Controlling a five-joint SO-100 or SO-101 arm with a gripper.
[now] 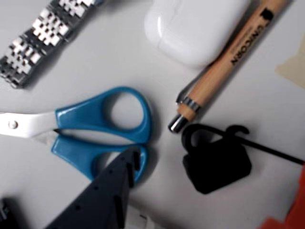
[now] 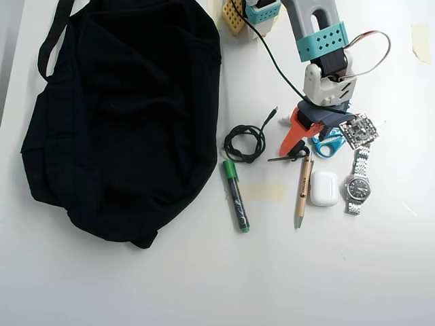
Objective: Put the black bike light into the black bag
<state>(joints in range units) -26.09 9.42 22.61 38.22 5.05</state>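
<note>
- The gripper (image 2: 304, 144) hangs low over the clutter on the right half of the desk (image 2: 204, 285), its fingers spread apart and grasping nothing; I'd say it is lining up for a pick.
- In the wrist view the bike light (image 1: 217, 162) lies flat on the desk between a dark grey finger (image 1: 107, 191) at the bottom edge and an orange finger (image 1: 293, 210) in the bottom right corner, touching neither.
- The bike light is a small matt black lump with curled hooks on top and a thin stiff tail running off toward the right edge of that view.
- Just beside it lies the metal push-button end of a wooden pen (image 1: 228, 62), close enough that closing fingers might nudge it.
- Blue-handled scissors (image 1: 102, 126) lie under the grey finger, their glossy plastic loops near the light but apart from it.
- A smooth white earbud case (image 1: 193, 28) touches the pen's side; a steel watch band (image 1: 40, 33) lies toward the top left corner of that view.
- From overhead, the bag (image 2: 122, 115), big, soft and rumpled black cloth, fills the desk's left half, well apart from the light.
- A coiled black cable (image 2: 245, 142) and a green marker (image 2: 236, 193) lie between bag and gripper.
</note>
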